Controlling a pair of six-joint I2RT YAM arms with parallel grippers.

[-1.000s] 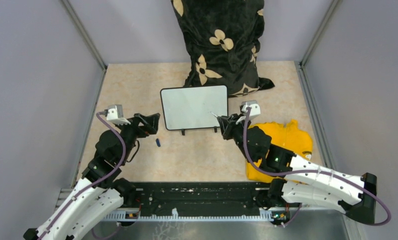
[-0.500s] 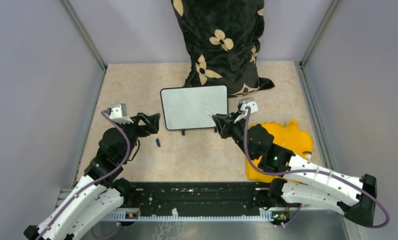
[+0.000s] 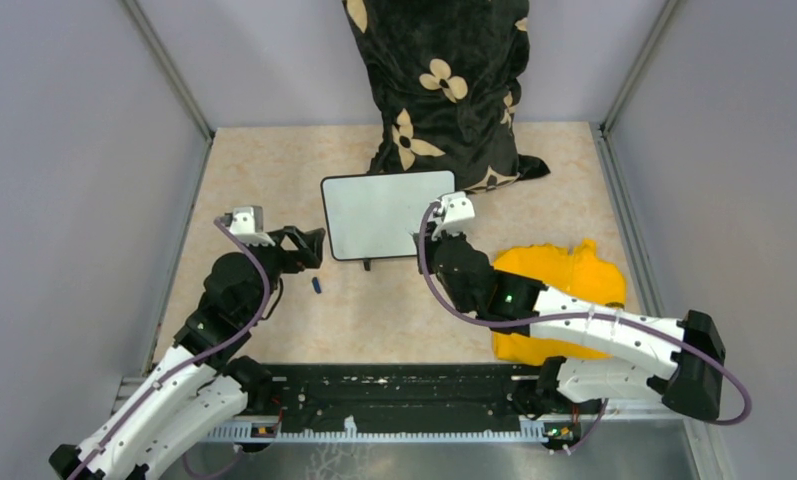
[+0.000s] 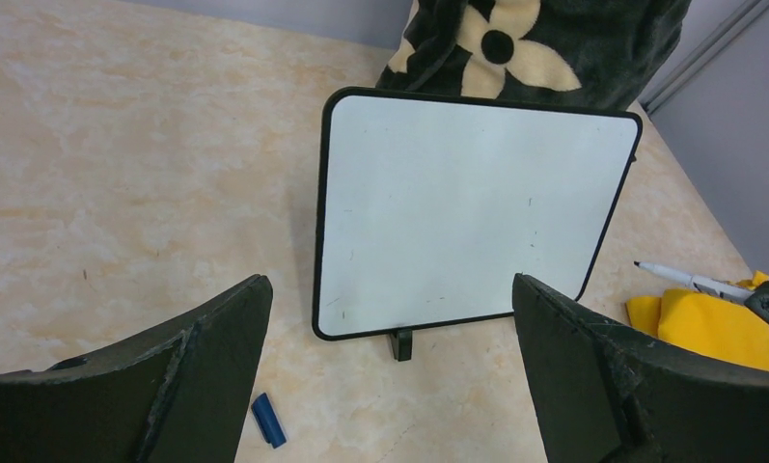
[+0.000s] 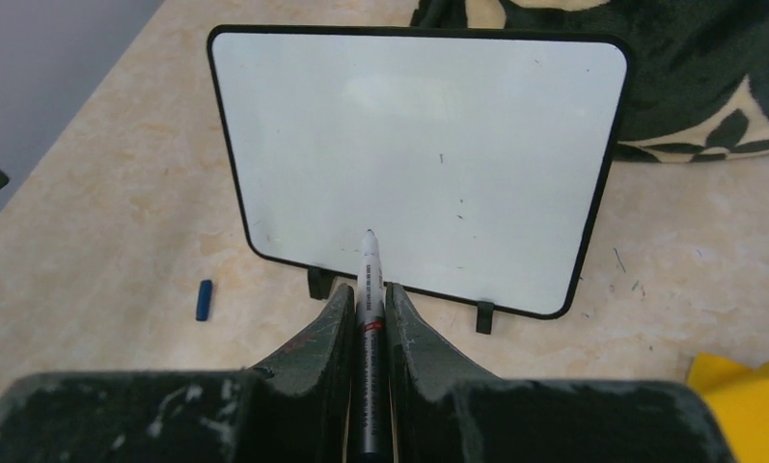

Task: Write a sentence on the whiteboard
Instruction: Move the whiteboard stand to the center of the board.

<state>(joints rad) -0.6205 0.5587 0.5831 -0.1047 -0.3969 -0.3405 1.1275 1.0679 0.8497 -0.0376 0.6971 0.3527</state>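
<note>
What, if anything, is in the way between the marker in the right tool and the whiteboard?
Nothing visible. The right tool is shut on the marker, whose tip points at the lower part of the blank whiteboard. The blue cap lies off to the left, the yellow cloth off to the right.

Black flowered cloth (image 3: pixel 444 85) heaped against the far wall on the beige table (image 3: pixel 264 170). Yellow cloth (image 3: pixel 574 272) bunched at near right. Small blue cap (image 3: pixel 317 285) flat, left of centre.
</note>
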